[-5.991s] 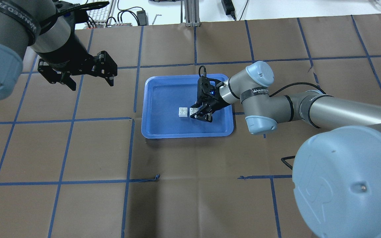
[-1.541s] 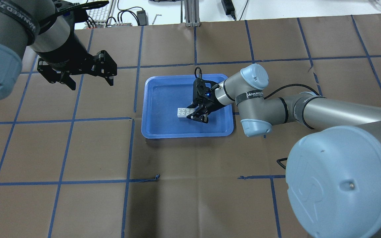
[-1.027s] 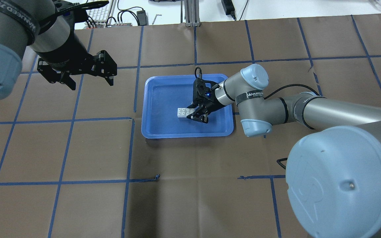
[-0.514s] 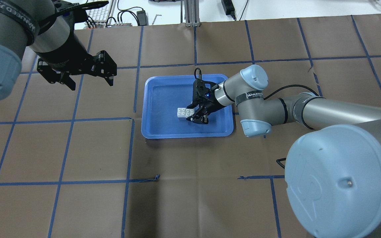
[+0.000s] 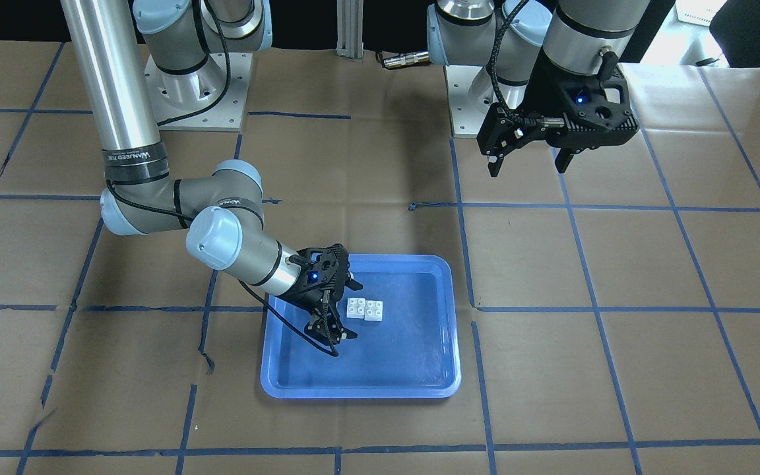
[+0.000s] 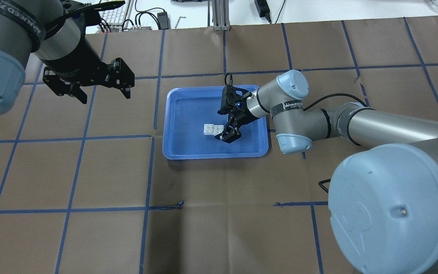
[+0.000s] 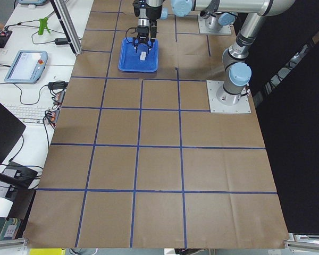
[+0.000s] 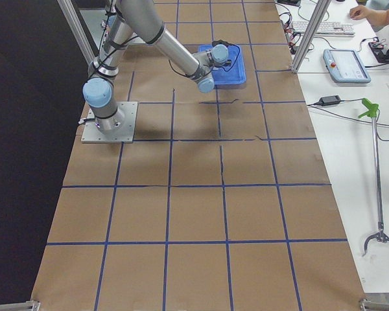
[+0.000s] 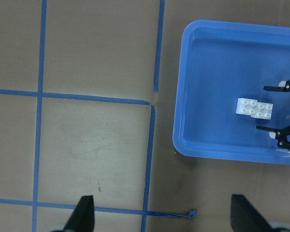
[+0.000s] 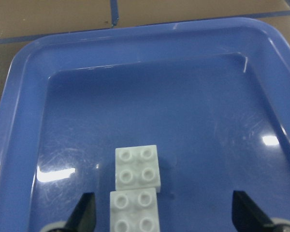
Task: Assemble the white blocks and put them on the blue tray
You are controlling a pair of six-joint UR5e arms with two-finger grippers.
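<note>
The two blocks lay touching, side by side, in the tray, near its middle. My right gripper sat inside the tray's rim, at the pair's end toward my right arm. My left gripper hung well off the tray's left side, above the table.

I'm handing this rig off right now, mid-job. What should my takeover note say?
Left hand: open, empty, hovering over the table, away from the tray.
Right hand: open, low inside the tray, straddling one of the blocks without gripping it.
Both blocks lie on the tray floor, studs up, side by side, not stacked.
Done: blocks are on the tray.
Left: probably draw the open right hand back out of the tray.
</note>
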